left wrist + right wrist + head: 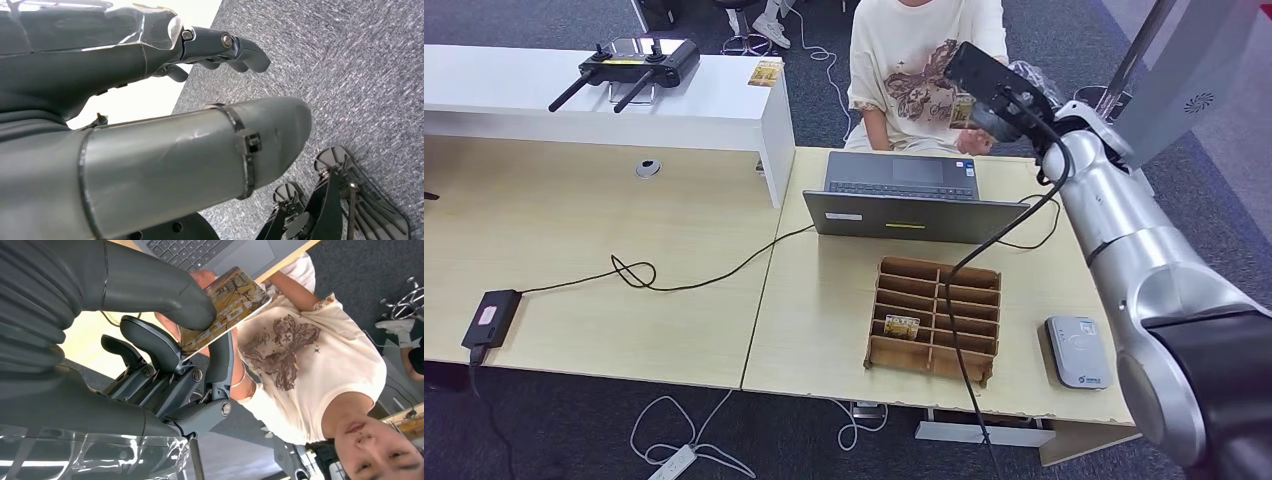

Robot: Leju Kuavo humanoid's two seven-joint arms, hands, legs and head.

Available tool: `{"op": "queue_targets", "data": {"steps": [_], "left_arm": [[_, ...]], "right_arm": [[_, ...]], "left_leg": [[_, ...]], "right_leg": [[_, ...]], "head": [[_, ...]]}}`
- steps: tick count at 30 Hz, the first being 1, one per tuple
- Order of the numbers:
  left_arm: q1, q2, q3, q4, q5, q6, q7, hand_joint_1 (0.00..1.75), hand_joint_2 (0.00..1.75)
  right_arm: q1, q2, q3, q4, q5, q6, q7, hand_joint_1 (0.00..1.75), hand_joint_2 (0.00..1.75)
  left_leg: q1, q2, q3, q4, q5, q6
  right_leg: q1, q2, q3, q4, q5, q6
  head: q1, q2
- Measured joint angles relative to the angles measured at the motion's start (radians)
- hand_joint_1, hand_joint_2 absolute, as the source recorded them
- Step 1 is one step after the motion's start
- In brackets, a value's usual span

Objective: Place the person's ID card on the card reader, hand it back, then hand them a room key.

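my right hand is stretched out past the far edge of the desk toward the person sitting behind the open laptop. it pinches a card between the thick thumb on its face and the darker fingers under it; the card has a yellowish printed pattern. from the wrist camera i see the person's hand right behind the card, touching or nearly touching it, but i cannot tell whether they have a grip on it. from the head camera the card sits in front of the person's chest, above the laptop's far side. my left hand hangs over grey carpet, its fingers curled loosely with nothing in them. on the desk nearer me stands a brown divided box with one small card in a compartment on its left side, and the white card reader lies flat just to the right of the box, near the desk's front edge. a black cable runs across the left part of the desk to a small black device.
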Motion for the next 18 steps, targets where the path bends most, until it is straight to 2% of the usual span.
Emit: {"op": "queue_targets", "data": {"steps": [3,5,6,8,11,13,16,18], "left_arm": [[0.0,0.0,0.0,0.0,0.0,0.0,0.0,0.0,0.0],[0.0,0.0,0.0,0.0,0.0,0.001,0.0,0.0,0.0],[0.0,0.0,0.0,0.0,0.0,0.001,0.0,0.0,0.0],[0.0,0.0,0.0,0.0,0.0,0.0,-0.001,0.0,0.0],[0.0,0.0,0.0,0.0,-0.001,0.0,-0.003,0.0,0.0],[0.0,0.0,0.0,0.0,-0.002,-0.002,-0.003,0.0,0.0],[0.0,0.001,0.0,0.0,-0.006,-0.004,-0.003,0.0,0.0],[0.0,0.001,0.0,0.0,-0.007,-0.005,-0.003,0.0,0.0]], "right_arm": [[-0.008,0.0,0.0,0.007,0.002,-0.002,0.0,1.63,1.75],[-0.01,0.0,0.0,0.01,0.003,-0.005,-0.001,1.46,1.75],[-0.01,0.0,0.0,0.011,0.003,-0.006,-0.001,1.34,1.75],[-0.01,0.0,0.0,0.013,0.002,-0.007,-0.002,0.93,1.75],[-0.01,-0.001,0.0,0.014,0.002,-0.012,-0.003,0.41,1.75],[-0.01,-0.002,0.0,0.014,0.002,-0.017,-0.005,0.2,1.75],[-0.009,-0.006,0.0,0.017,0.002,-0.021,-0.01,0.0,1.75],[-0.007,-0.009,0.0,0.018,0.002,-0.022,-0.013,0.0,1.75]], "left_leg": [[0.0,0.0,0.0,0.0,0.0,0.0],[0.0,0.0,0.0,0.0,0.0,0.0],[0.0,0.0,0.0,0.0,0.0,0.0],[0.0,0.0,0.0,0.0,0.0,0.0],[0.0,0.0,0.0,0.0,0.0,0.0],[0.0,0.0,0.0,0.0,0.0,0.0],[0.0,0.0,0.0,0.0,0.0,0.0],[0.0,0.0,0.0,0.0,0.0,0.0]], "right_leg": [[0.0,0.0,0.0,0.0,0.0,0.0],[0.0,0.0,0.0,0.0,0.0,0.0],[0.0,0.0,0.0,0.0,0.0,0.0],[0.0,0.0,0.0,0.0,0.0,0.0],[0.0,0.0,0.0,0.0,0.0,0.0],[0.0,0.0,0.0,0.0,0.0,0.0],[0.0,0.0,0.0,0.0,0.0,0.0],[0.0,0.0,0.0,0.0,0.0,0.0]], "head": [[0.0,0.0],[0.0,0.0],[0.0,0.0],[0.0,0.0],[0.0,0.0],[0.0,0.0],[0.0,0.0],[0.0,0.0]]}}
